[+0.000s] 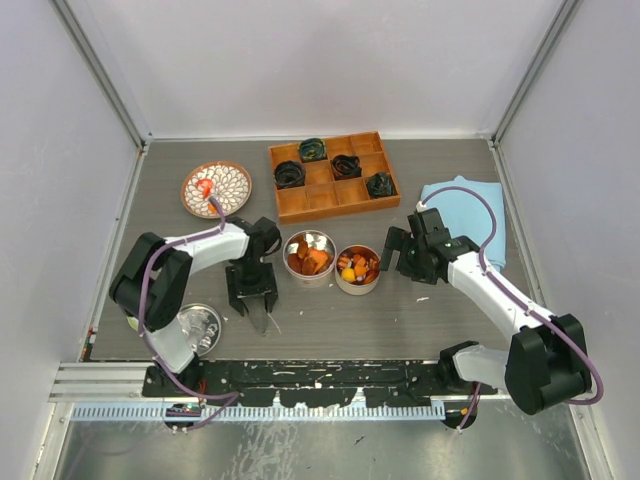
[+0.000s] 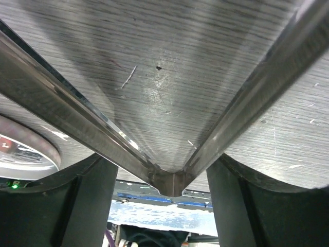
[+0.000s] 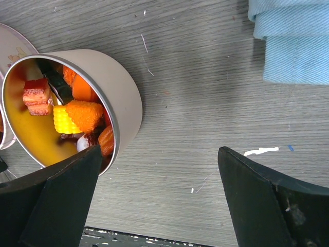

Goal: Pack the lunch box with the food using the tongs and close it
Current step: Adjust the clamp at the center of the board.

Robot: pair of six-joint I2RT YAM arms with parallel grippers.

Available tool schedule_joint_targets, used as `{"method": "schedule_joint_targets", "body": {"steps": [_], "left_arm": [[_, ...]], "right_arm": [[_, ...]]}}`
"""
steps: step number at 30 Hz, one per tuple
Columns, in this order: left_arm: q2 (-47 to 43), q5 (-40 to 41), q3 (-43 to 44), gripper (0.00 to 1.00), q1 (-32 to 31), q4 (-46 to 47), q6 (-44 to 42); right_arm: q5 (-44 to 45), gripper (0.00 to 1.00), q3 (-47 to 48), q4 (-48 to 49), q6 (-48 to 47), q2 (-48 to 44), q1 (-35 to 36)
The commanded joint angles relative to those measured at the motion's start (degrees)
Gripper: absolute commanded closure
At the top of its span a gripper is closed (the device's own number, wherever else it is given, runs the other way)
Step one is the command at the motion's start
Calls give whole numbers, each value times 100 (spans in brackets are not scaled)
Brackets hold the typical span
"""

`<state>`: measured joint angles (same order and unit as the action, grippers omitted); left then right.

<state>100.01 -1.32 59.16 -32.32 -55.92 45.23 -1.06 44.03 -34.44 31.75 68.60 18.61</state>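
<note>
Two round tins of the lunch box stand mid-table, the left tin (image 1: 308, 258) and the right tin (image 1: 357, 268). Both hold orange and red food, and the right one yellow food too. More food (image 1: 206, 186) lies on a patterned plate (image 1: 232, 180) at the back left. My left gripper (image 1: 252, 300) points down in front of the left tin, part open around the silver tongs (image 2: 169, 177). Their joined end sits between my fingers (image 2: 77, 206) and the two arms spread out over the table. My right gripper (image 1: 400, 255) hangs open just right of the right tin (image 3: 115, 98), with nothing between its fingers.
A round silver lid (image 1: 200, 325) lies by the left arm's base; its rim (image 2: 25, 154) shows in the left wrist view. A wooden compartment tray (image 1: 320, 195) with dark coiled lumps stands at the back. A folded blue cloth (image 1: 470, 205) lies at the right.
</note>
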Motion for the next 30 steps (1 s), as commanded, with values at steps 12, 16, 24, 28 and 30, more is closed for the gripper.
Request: {"method": "schedule_joint_targets", "body": {"steps": [12, 16, 24, 28, 30], "left_arm": [[-652, 292, -570, 23, 445, 1477, 444], [-495, 241, -530, 26, 454, 1476, 462], [-119, 221, -464, 44, 454, 1380, 309], [-490, 127, -264, 47, 482, 1139, 196], [-826, -48, -65, 47, 542, 925, 81]], "right_arm": [[106, 0, 90, 110, -52, 3, -22], [97, 0, 105, 109, -44, 37, -24], [98, 0, 110, 101, -38, 41, -19], [137, 0, 157, 38, -47, 16, -22], [177, 0, 173, 5, -61, 2, -22]]}}
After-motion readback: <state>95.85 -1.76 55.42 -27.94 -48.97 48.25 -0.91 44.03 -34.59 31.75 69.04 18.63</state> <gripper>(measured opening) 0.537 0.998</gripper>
